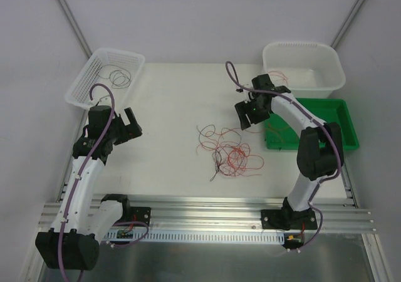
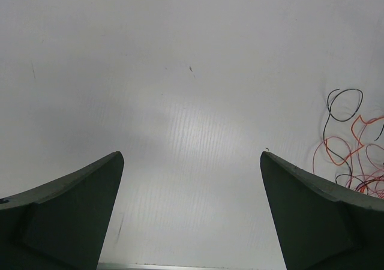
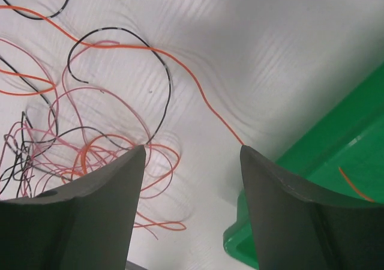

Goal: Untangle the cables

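Note:
The cables (image 1: pixel 229 151) lie as a loose tangle of thin red, orange and black wires on the white table, centre right. My left gripper (image 1: pixel 128 126) hovers open and empty well to their left; its wrist view shows the tangle's edge (image 2: pixel 351 153) at far right. My right gripper (image 1: pixel 249 114) is open and empty above the table, just up and right of the tangle. In the right wrist view the cables (image 3: pixel 90 138) spread at left, and one orange wire (image 3: pixel 198 93) runs toward the right fingertip (image 3: pixel 249 153).
A white mesh basket (image 1: pixel 88 84) at back left holds a few dark wires. A white tub (image 1: pixel 332 72) at back right holds red wires. A green tray (image 1: pixel 348 131), also in the right wrist view (image 3: pixel 312 180), holds an orange wire. Aluminium rails run along the near edge.

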`<state>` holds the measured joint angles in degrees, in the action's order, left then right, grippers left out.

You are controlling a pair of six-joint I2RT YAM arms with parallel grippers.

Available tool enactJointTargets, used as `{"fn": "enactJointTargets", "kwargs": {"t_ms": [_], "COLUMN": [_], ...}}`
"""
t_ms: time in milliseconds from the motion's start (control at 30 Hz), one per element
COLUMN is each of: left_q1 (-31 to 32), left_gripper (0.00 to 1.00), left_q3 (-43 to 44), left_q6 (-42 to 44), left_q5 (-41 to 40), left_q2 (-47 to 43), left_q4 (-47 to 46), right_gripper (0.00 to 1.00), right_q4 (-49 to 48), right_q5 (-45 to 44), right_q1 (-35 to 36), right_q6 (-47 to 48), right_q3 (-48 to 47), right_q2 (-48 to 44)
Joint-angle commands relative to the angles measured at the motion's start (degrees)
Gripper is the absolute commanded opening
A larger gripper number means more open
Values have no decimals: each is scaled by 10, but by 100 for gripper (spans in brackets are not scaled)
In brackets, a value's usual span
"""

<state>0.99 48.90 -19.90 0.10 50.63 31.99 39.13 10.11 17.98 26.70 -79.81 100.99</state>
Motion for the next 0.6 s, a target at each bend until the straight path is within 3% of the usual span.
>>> {"fn": "enactJointTargets", "kwargs": {"t_ms": [0, 267, 400, 567], "left_q1": [-6, -6, -6, -6], "left_gripper": [99, 99, 99, 99], "left_q3": [-1, 0, -1, -1], "left_q6": [14, 13, 13, 14], "left_q5": [19, 25, 28, 30], "left_q2": [1, 3, 4, 4], "left_q4": [-13, -14, -14, -14], "right_gripper": [68, 59, 44, 35], "right_q4": [40, 29, 22, 17], "right_q5": [20, 7, 10, 11], "right_q1": [11, 16, 17, 15], "right_q6": [57, 68, 78, 88], "right_q3": [-57, -81, -79, -76], "right_q2": [39, 115, 143, 163]}}
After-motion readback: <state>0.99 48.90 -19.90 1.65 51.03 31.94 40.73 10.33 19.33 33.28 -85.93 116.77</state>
